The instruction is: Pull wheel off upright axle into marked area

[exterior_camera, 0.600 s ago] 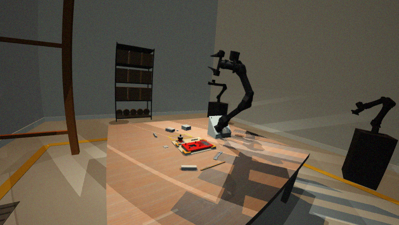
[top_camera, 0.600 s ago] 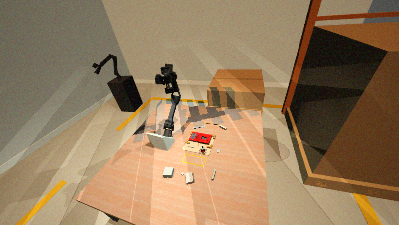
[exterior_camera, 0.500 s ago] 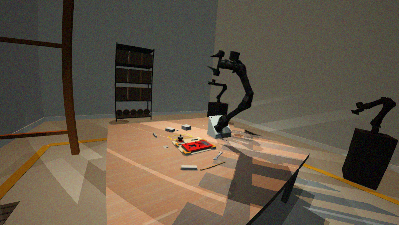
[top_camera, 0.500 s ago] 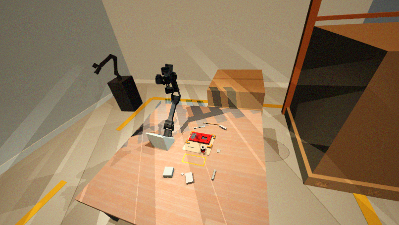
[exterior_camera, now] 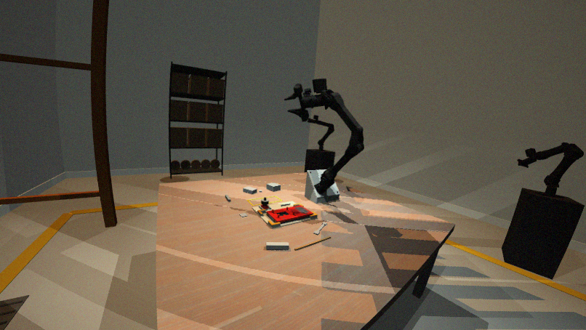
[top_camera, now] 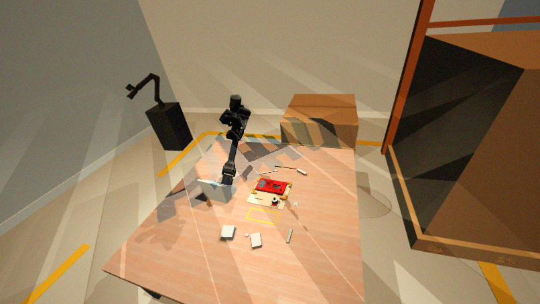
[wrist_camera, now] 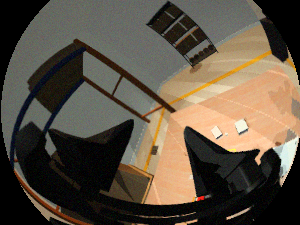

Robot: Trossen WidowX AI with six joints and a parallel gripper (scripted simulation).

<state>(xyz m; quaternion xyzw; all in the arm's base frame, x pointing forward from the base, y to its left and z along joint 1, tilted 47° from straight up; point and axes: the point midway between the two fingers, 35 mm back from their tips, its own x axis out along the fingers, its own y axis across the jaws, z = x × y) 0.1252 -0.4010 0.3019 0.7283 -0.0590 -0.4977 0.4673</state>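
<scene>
1 arm raised high above the table (exterior_camera: pixel 213 262), gripper (exterior_camera: pixel 296 104) parted and holding nothing, wheel (top_camera: pixel 275 201) seemingly on its axle beside the red board (top_camera: pixel 271 185), marked area (top_camera: pixel 262 215) just in front

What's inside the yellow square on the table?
Inside the yellow square only bare table shows. The wheel sits outside it on the axle, on the tan board. Nothing covers the square.

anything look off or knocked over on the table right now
Nothing stands out. The wheel sits on its axle beside the red plate, the marked area holds nothing, and the gripper hangs open, high above the table.
</scene>
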